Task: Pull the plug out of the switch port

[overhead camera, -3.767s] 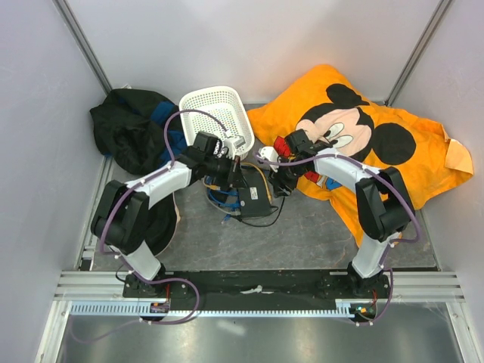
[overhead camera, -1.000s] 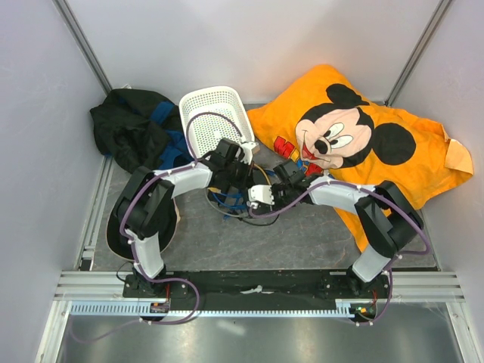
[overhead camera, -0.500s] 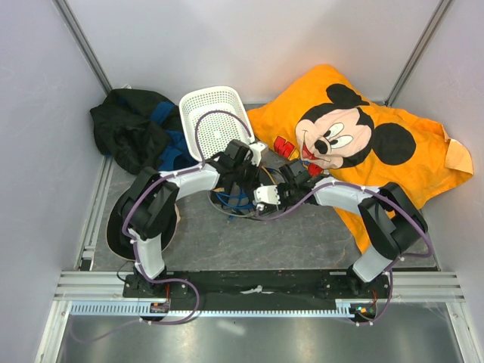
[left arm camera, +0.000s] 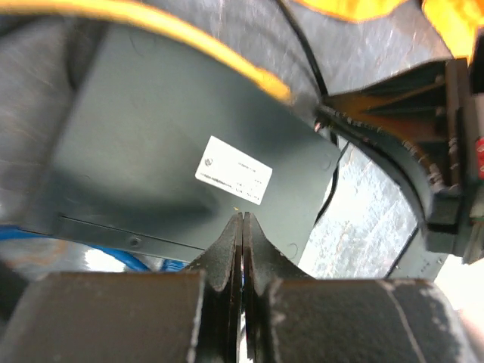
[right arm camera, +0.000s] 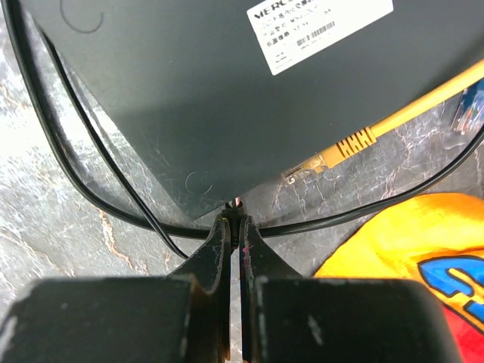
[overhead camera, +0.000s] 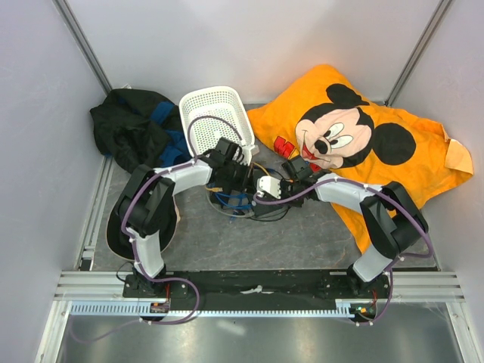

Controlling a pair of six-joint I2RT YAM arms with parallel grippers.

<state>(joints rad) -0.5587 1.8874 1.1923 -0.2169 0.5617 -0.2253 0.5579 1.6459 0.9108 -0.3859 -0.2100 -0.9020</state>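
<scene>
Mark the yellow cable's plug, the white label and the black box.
Yellow plug (right arm camera: pixel 314 162): right wrist view, its clear tip.
White label (right arm camera: pixel 318 29): right wrist view, its middle.
Black box (right arm camera: pixel 189 91): right wrist view, bare top face.

Top view: high, behind the arm bases (overhead camera: pixel 151 283), looking down on the table (overhead camera: pixel 227 242). Wrist views: both very close to the switch (left arm camera: pixel 151 128), from different sides; both show its label (left arm camera: pixel 233 169).

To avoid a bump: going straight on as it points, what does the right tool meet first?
Probably the thin black cable just ahead of the right tool, then the black box; depth unclear.
</scene>
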